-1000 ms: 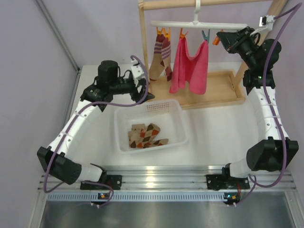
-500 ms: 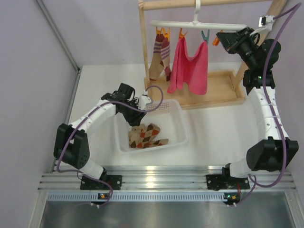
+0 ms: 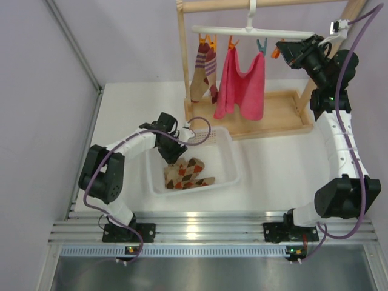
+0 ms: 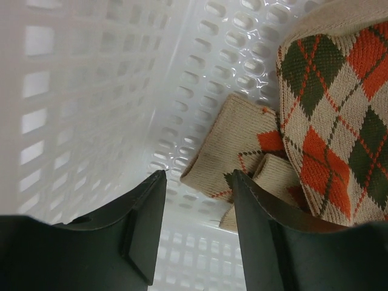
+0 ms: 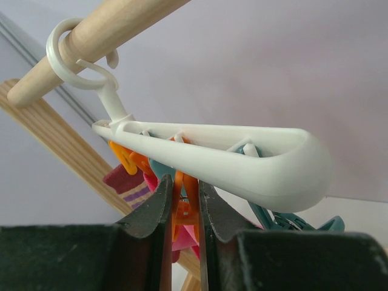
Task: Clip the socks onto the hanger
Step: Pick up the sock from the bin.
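left gripper (image 4: 199, 176) lowered; socks (image 4: 327, 121) just below it

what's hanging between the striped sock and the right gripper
The pink cloth, clipped to the hanger between the striped sock and the right gripper pinching an orange clip; top view shows it.

No writing, label, brand, number or sign can be read in any view.
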